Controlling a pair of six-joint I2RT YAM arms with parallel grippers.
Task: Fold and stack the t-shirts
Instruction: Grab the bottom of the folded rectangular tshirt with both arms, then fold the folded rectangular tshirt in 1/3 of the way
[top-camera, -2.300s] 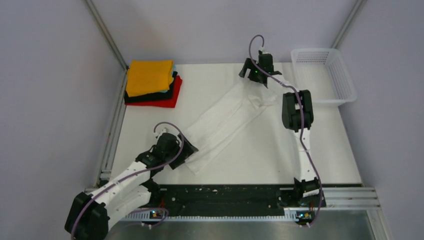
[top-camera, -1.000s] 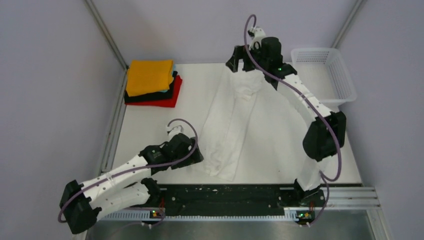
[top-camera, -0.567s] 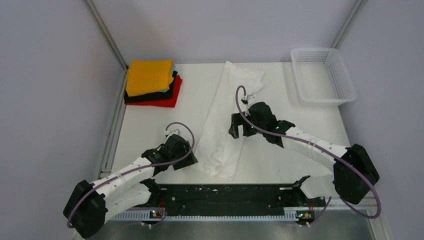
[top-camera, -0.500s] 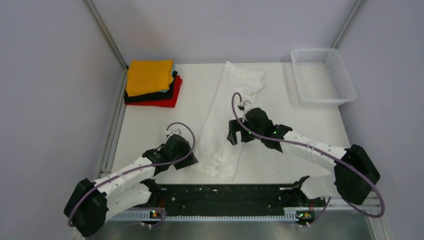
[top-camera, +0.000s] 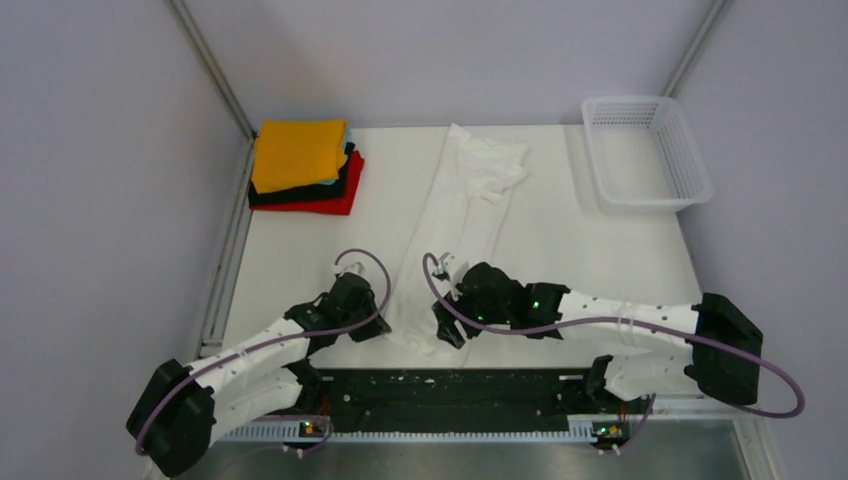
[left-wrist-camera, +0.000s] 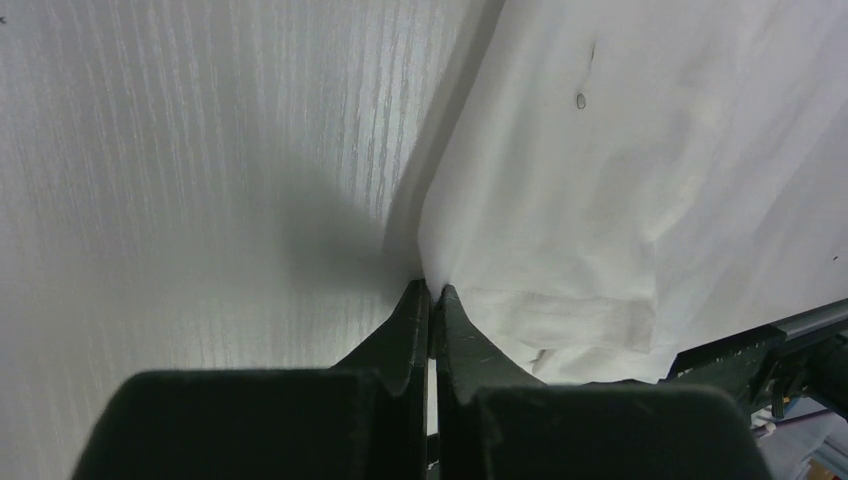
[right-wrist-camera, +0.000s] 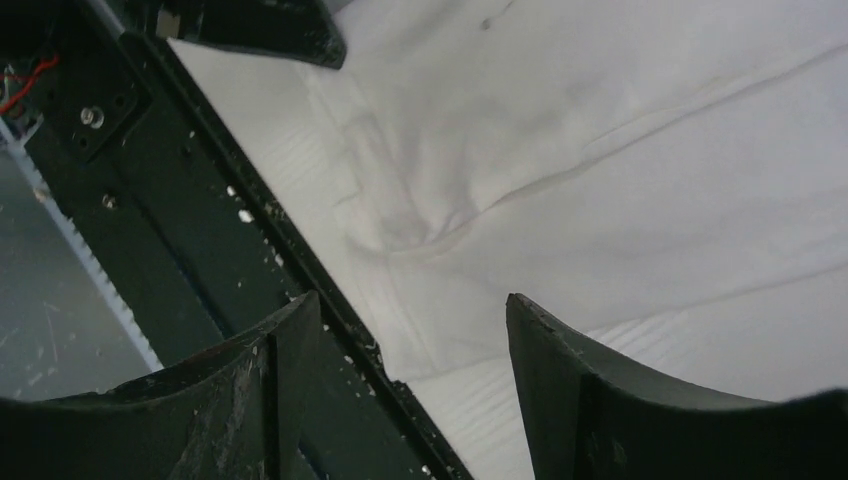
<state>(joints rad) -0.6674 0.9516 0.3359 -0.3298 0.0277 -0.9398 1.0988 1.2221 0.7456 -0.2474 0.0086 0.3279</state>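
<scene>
A wrinkled white t-shirt lies as a long strip from the far middle of the table to its near edge. My left gripper sits at the strip's near left edge. In the left wrist view it is shut, with the shirt's edge pinched at its tips. My right gripper hangs low over the strip's near right corner. Its jaws stand open over the cloth with nothing between them. Folded shirts form a stack at the far left, orange on top and red at the bottom.
A white lattice basket stands at the far right corner. The black rail runs along the table's near edge, right beside the shirt's near end and under my right gripper. Grey walls close in the left, far and right sides.
My right arm left the shirt's far end and swept back to its near right corner, jaws narrowing. My left gripper closed on the shirt's near left edge. The shirt swung from diagonal to nearly straight.
</scene>
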